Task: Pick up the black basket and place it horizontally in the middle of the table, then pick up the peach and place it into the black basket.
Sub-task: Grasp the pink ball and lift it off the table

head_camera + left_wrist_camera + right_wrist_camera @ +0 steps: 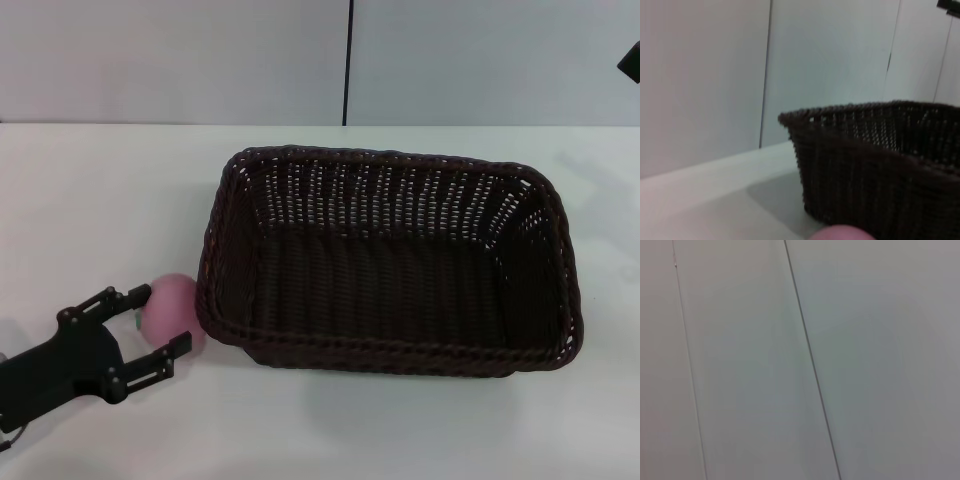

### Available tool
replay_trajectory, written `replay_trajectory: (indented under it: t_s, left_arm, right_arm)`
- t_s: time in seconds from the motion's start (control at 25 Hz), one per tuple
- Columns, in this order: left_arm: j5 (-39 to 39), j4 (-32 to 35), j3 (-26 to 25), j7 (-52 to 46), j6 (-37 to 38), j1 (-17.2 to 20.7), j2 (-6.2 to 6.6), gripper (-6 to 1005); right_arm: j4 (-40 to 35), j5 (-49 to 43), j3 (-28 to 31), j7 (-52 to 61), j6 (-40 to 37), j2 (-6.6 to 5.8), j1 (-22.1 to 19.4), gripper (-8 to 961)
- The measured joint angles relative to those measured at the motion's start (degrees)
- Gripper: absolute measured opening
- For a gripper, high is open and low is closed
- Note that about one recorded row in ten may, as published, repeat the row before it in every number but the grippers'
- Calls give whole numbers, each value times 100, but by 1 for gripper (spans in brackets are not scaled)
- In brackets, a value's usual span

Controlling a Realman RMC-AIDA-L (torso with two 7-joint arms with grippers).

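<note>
My left hand (160, 322) spread, fingers flanking peach (168, 308), not yet pinching. Centre on fruit, close gently, lift clear of rim. Peach: small, round, matte pink, on worktop (90, 200) touching black basket (390, 260) left wall. Basket lies lengthwise, mid-worktop. Right hand barely in sight.

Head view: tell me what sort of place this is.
Probably a lab or test bench: a bare white table against plain grey wall panels, with only a black basket and a peach at the left gripper.
</note>
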Motion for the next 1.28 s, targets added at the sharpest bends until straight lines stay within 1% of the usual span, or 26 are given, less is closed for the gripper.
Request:
replay_trajectory:
  t_s: [0.28,0.44,0.56,0.68,0.76,0.88,1.04,1.12,1.2,1.28]
  left_arm:
    - [-3,-193,109,22,-494,-84,-22,691]
    - [-10,-221,147,130,-579,-108,-24,689]
    - [-58,-273,79,450,-518,-82,-29,687]
    - [-81,-398,-29,795,-461,-73,-24,556]
    - [-81,-419,-50,855,-450,-78,-18,469]
    - [-81,-396,-99,854,-450,-100,-17,448]
    - [-82,-381,-478,794,-431,-136,-4,421]
    - [-95,-332,-805,778,-370,-146,9,407]
    - [-165,-139,-1142,716,-191,-182,17,393]
    - [-282,75,-1345,573,19,-252,19,376]
  right_arm:
    - [39,1,0,-4,-17,-3,0,605]
    - [95,14,0,-6,-24,-4,-34,605]
    - [192,18,8,-7,-43,-3,-45,606]
    - [272,21,48,-7,-107,-3,-62,606]
    - [285,28,66,-8,-174,-4,-82,606]
    - [287,39,83,-7,-249,-4,-112,605]
    - [290,68,88,-7,-291,-3,-153,605]
    - [291,126,95,-6,-363,-4,-172,605]
    - [297,215,105,-6,-447,-3,-181,604]
    - [295,263,108,-6,-514,-4,-175,604]
